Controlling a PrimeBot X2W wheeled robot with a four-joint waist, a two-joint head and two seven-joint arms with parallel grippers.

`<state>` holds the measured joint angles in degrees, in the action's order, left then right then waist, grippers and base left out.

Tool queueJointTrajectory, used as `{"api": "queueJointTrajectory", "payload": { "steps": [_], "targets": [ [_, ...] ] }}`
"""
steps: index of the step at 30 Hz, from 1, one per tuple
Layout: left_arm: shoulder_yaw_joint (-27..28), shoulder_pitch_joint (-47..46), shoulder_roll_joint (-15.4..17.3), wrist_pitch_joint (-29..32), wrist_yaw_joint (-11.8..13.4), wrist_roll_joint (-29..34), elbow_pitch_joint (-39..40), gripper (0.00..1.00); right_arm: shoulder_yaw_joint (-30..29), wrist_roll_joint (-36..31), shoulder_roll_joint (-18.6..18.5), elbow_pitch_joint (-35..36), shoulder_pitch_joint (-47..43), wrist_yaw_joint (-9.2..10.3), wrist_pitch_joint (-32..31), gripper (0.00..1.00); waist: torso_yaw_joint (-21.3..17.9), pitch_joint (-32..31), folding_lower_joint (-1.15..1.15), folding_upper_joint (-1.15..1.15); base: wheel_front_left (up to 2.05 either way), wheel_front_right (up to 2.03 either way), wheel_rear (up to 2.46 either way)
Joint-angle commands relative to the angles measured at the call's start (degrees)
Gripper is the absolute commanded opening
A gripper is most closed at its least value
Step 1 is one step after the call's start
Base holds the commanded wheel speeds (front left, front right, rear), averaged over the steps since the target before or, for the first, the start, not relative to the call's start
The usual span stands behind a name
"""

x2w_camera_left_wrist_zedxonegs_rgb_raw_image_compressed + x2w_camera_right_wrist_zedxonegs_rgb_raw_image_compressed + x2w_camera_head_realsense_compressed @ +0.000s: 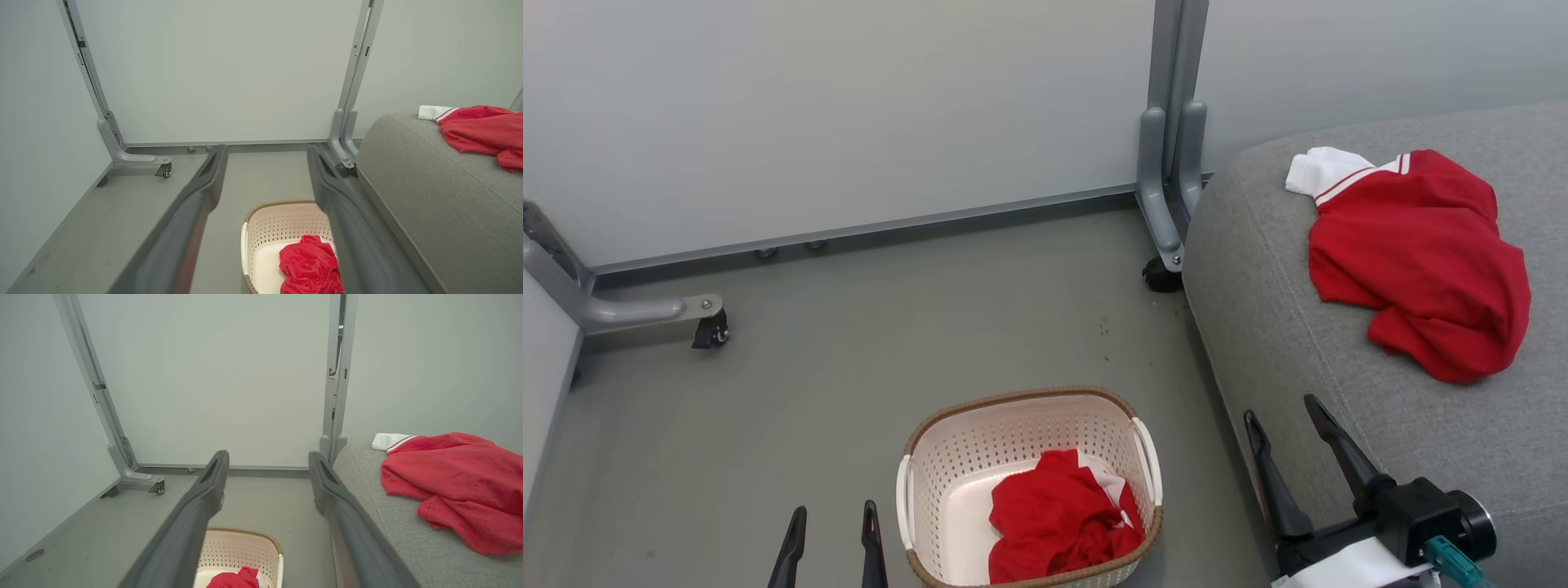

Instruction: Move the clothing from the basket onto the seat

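Observation:
One piece of red clothing (1058,518) lies crumpled in the off-white basket (956,445) on the floor, against its right wall; it shows in the left wrist view too (308,265). A second red garment (1417,261) with a white striped cuff rests on the grey seat (1274,327) at the right. My left gripper (833,514) stands open just left of the basket, empty. Open and empty as well, my right gripper (1282,416) hovers at the seat's front edge, right of the basket.
Pale partition panels stand behind on grey metal legs with castors (711,327) (1161,276). Grey floor (931,327) stretches between the panels, the basket and the seat.

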<state>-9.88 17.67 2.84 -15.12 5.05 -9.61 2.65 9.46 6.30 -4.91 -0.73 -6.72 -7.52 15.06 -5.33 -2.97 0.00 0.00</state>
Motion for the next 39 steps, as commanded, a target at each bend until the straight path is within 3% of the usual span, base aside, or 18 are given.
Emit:
{"api": "queueJointTrajectory", "payload": {
  "steps": [1, 9, 21, 33, 39],
  "targets": [
    [-0.23, -1.11, 0.10, -0.05, -0.11, 0.31, -0.18, 1.00, -0.23, -0.47, -0.18, -0.13, 0.51, 0.07, 0.18, 1.00, -0.34, 1.03, 0.00, 0.00, 0.00, 0.00, 0.00],
    [-1.89, -3.51, 0.11, -0.04, -1.99, 2.01, -2.17, 1.00, -2.56, -1.59, -0.18, 0.48, 2.25, 0.06, 0.18, 1.00, -1.70, 7.14, 0.00, 0.00, 0.00, 0.00, 0.00],
    [-4.33, -19.66, 0.69, -0.05, -8.72, 8.60, -8.83, 1.00, -6.79, -2.59, 0.95, 4.62, 12.45, 0.06, 0.17, 1.00, -1.09, 27.07, 0.00, 0.00, 0.00, 0.00, 0.00],
    [-11.09, -43.23, 4.65, -0.04, -11.66, 13.69, -28.41, 1.00, -12.34, -0.20, 1.86, 10.13, 21.98, 0.07, 0.18, 1.00, -1.91, 43.39, 0.00, 0.00, 0.00, 0.00, 0.00],
    [-19.01, -56.66, 5.31, -0.05, -12.41, 17.62, -39.47, 1.00, -13.37, -0.09, 1.95, 12.55, 25.60, 0.07, 0.18, 1.00, -3.49, 50.00, 0.00, 0.00, 0.00, 0.00, 0.00]
  ]
}}
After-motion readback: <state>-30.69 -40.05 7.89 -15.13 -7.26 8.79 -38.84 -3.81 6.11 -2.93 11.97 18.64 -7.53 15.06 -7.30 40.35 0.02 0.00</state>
